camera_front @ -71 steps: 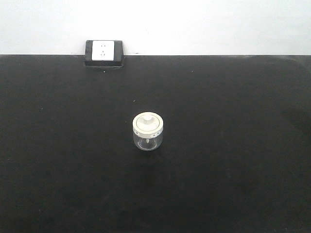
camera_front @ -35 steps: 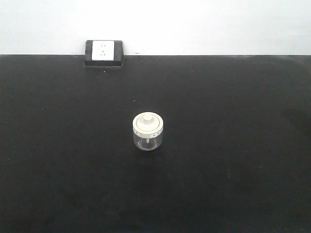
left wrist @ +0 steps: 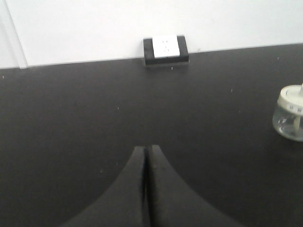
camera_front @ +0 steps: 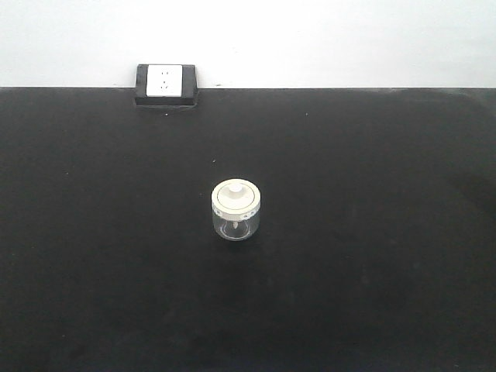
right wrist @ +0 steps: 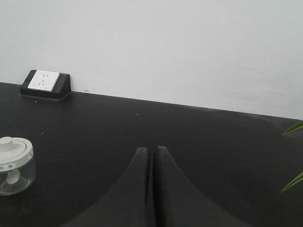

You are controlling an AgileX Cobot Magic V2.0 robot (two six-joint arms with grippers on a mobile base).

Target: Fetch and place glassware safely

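Observation:
The glassware, a small squat clear jar with a cream-white knobbed lid (camera_front: 235,209), stands upright on the black table (camera_front: 372,256) near its middle. It also shows at the right edge of the left wrist view (left wrist: 289,113) and at the lower left of the right wrist view (right wrist: 14,165). My left gripper (left wrist: 146,149) is shut and empty, low over the table, well left of the jar. My right gripper (right wrist: 151,150) is shut and empty, well right of the jar. Neither gripper shows in the front view.
A black block with a white wall socket (camera_front: 165,84) sits at the table's far edge against the white wall (camera_front: 325,39). Green leaf tips (right wrist: 293,156) poke in at the right of the right wrist view.

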